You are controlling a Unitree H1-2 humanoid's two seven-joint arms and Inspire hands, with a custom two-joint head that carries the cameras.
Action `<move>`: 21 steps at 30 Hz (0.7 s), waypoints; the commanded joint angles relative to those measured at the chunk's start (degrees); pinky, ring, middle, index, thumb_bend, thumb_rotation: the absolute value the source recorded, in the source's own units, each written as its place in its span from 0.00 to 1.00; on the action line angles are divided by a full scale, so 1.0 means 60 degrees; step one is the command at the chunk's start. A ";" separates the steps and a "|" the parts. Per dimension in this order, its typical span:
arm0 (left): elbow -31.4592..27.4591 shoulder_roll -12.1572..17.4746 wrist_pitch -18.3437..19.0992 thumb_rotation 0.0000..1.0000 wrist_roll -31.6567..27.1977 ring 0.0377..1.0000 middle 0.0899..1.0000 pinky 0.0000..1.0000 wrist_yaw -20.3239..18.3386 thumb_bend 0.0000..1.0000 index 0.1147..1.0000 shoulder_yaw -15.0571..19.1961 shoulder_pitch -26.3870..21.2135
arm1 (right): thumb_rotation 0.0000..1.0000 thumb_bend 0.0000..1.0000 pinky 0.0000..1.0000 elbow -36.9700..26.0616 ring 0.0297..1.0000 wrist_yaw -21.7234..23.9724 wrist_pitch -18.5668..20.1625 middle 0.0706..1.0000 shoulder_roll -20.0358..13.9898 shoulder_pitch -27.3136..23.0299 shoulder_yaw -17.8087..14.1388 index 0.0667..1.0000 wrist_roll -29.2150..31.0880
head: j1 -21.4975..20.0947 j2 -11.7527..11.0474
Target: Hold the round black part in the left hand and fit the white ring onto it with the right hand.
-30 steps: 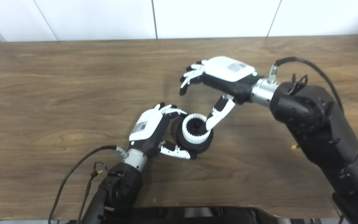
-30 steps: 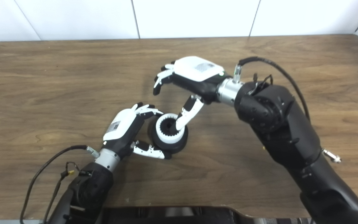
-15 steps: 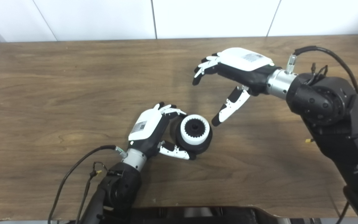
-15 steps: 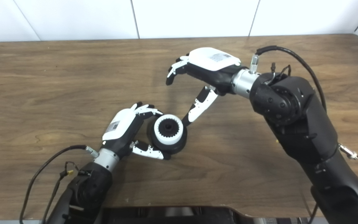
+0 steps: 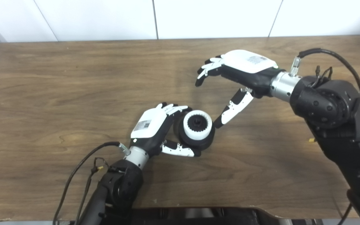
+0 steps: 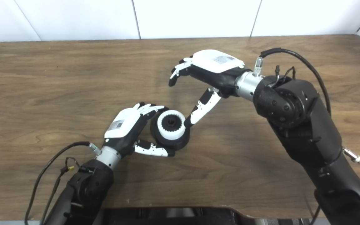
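The round black part [image 5: 195, 142] rests on the wooden table [image 5: 58, 87] near the middle, with the white toothed ring [image 5: 197, 125] seated on its top. My left hand [image 5: 155, 129] is loosely cupped around the black part from the left, fingers over its far side and thumb under its near side. My right hand [image 5: 236, 73] hovers open up and to the right, holding nothing. Its thumb tip reaches down beside the right edge of the black part; whether it touches cannot be told.
The table's back edge meets a white wall [image 5: 198, 15]. Cables loop from both wrists: one near the left forearm [image 5: 83, 162], one over the right forearm [image 5: 333, 56]. A dark edge of my body [image 5: 198, 215] lies along the bottom.
One second ago my right thumb was down in the white ring; it has lifted out and the hand pulled back to the right. My left hand nudged the part slightly away from me.
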 commanded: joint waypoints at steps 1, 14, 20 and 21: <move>-0.0006 0.0072 0.0420 0.44 0.0080 0.91 0.86 1.00 -0.0381 1.00 0.86 0.0045 -0.0007 | 0.43 1.00 1.00 -0.0233 0.96 -0.0174 0.0068 0.88 -0.0145 -0.0243 -0.0207 0.74 -0.0022 | -0.0003 0.0015; -0.0731 0.0131 0.1179 0.43 -0.0068 0.95 0.91 1.00 -0.1502 1.00 0.95 0.0268 -0.0131 | 0.44 1.00 0.99 -0.0048 0.96 -0.0339 -0.0012 0.89 -0.0052 -0.0288 -0.0259 0.73 -0.0076 | 0.0040 -0.0014; -0.1780 0.0630 0.1740 0.46 -0.0541 0.96 0.94 1.00 -0.2742 1.00 0.97 0.0678 -0.0564 | 0.44 1.00 0.97 0.0020 0.96 -0.0494 -0.0086 0.88 -0.0062 -0.0247 -0.0370 0.73 -0.0014 | 0.0050 -0.0067; -0.1978 0.0731 0.1903 0.46 -0.0603 0.98 0.96 1.00 -0.2976 1.00 0.99 0.0753 -0.0649 | 0.44 1.00 0.96 0.0026 0.95 -0.0532 -0.0085 0.88 -0.0066 -0.0219 -0.0405 0.73 0.0015 | 0.0054 -0.0097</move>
